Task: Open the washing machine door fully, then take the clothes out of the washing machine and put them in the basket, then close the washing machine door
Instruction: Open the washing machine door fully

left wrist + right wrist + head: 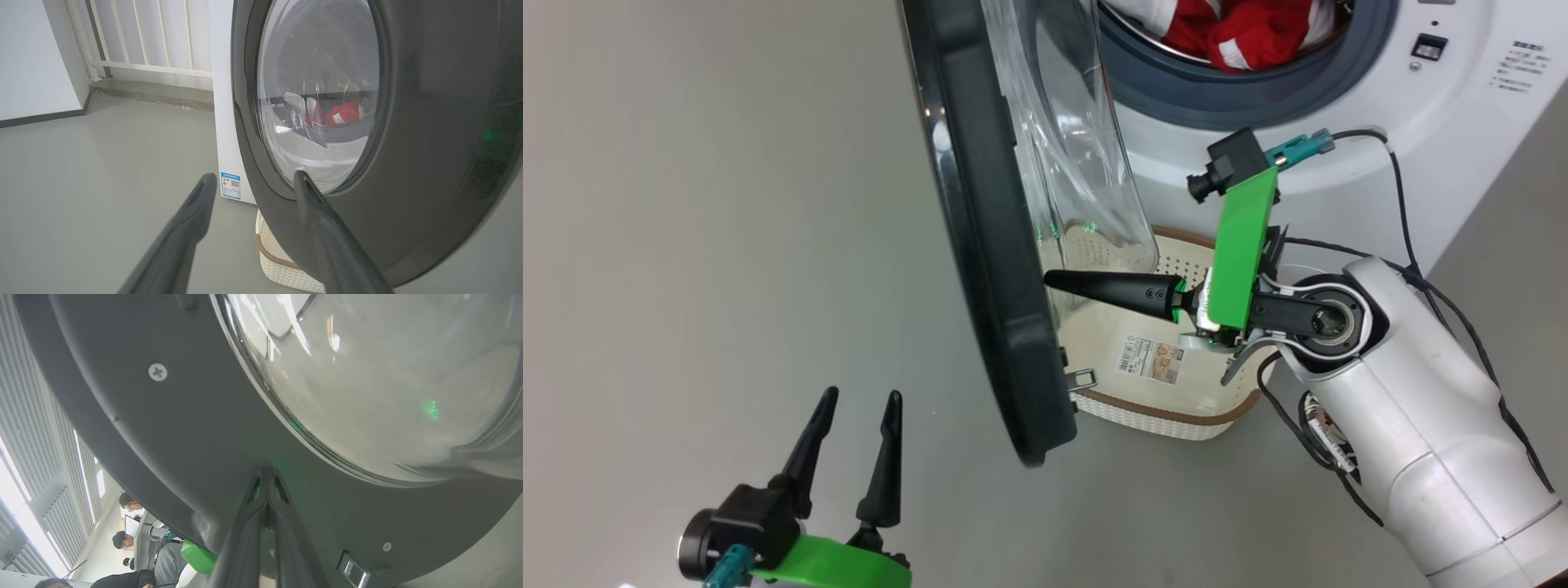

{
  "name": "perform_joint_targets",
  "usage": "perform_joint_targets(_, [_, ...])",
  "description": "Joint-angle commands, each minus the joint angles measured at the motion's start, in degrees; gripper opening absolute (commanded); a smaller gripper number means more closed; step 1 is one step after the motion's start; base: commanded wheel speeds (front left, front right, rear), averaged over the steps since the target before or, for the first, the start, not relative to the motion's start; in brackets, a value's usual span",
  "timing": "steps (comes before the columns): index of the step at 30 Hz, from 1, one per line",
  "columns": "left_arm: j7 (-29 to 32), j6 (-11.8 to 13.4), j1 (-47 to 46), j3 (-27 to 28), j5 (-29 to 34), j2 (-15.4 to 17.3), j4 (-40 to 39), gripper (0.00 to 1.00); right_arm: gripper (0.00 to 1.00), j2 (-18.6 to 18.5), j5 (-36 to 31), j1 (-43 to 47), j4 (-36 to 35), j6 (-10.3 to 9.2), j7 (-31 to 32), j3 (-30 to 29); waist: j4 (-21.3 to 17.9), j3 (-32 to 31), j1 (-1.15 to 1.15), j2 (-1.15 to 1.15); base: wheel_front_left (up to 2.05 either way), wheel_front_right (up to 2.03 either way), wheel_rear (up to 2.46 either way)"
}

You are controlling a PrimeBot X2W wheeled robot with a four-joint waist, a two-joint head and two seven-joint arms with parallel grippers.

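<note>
Black-rimmed washing machine door (1001,286) part open; R gripper (1049,281), fingers pinched together, tips on its inner rim. L gripper (863,394) spread wide, empty, outside door.

**Mostly shiny plastic here**

The washing machine door (992,245) has a glossy dark plastic rim round smooth clear glass. The clothes (1258,37) are soft red cloth. The basket (1168,425) is matt cream plastic with a woven-look brown rim.
</note>
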Motion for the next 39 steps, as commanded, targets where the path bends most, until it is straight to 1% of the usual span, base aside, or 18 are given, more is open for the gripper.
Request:
perform_joint_targets(1, [-0.46,0.71,-0.43,2.09,-0.3,1.01,-1.05,1.0,0.0,2.41,-0.55,0.85,-1.87,0.1,0.54,1.06,0.94,-0.08,0.0,0.0,0.0,0.0,0.0])
perform_joint_targets(14, [-0.46,2.16,0.12,3.02,-0.96,1.01,-0.15,1.0,0.0,4.01,-0.79,0.92,-1.03,0.1,1.14,1.7,5.06,-0.99,0.0,0.0,0.0,0.0,0.0])
perform_joint_targets(20, [-0.46,2.91,0.97,4.27,-0.9,1.01,-0.71,1.0,0.0,5.14,-0.9,0.47,-0.58,0.1,1.28,2.25,5.36,-0.94,0.0,0.0,0.0,0.0,0.0])
perform_joint_targets(31, [-0.46,3.41,1.5,5.33,-1.23,1.01,-1.77,1.0,0.0,6.55,-0.99,-1.05,0.3,0.1,1.55,3.18,5.73,-0.12,0.0,0.0,0.0,0.0,0.0])
perform_joint_targets(38, [-0.46,2.94,1.45,4.87,-0.97,1.01,-1.22,1.0,0.0,6.24,-1.83,-0.38,-0.01,0.1,0.6,3.16,5.56,-0.54,0.0,0.0,0.0,0.0,0.0])
perform_joint_targets(39, [-0.46,2.82,1.34,4.76,-0.97,1.01,-1.05,1.0,0.3,5.94,-2.11,-0.15,-0.1,0.1,0.26,3.12,5.5,-0.65,0.0,0.0,0.0,0.0,0.0])
